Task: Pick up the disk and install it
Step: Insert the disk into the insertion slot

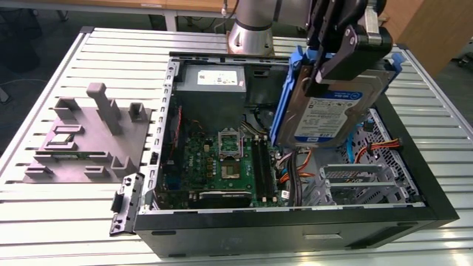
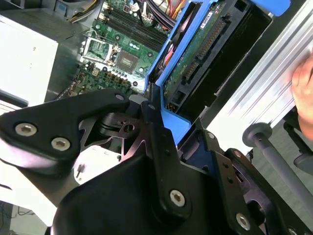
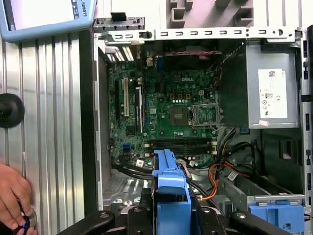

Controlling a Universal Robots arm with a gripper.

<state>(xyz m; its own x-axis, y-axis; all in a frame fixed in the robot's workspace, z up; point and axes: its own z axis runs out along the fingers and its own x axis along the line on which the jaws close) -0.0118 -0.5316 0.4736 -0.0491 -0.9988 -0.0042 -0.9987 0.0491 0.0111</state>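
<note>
The end effector (image 1: 334, 65) is clenching the upper end of the disk (image 1: 333, 119), gripping it through its blue carrier bracket (image 3: 171, 188). The disk is hanging on edge, tilted, in the air above the open computer case (image 1: 436, 183). It is sitting close to the case wall on the exterior view's right and above the grey drive cage (image 1: 362, 177), touching nothing below it. Gripping one end is probably leaving the connector edge (image 2: 208, 46) free to lead into a bay.

Room is looking tight. The case rim is closing in on one side, and orange cables (image 1: 373, 147) are lying just beside the cage. The motherboard (image 1: 221, 160) is filling the floor towards the opposite wall. The cage's top is standing open.

Outside the case, a person's hand (image 3: 12, 200) is resting on the slatted surface (image 1: 74, 216) near the case wall. A grey fixture (image 1: 88, 138) is sitting well apart, by the surface's edge on the exterior view's left.
</note>
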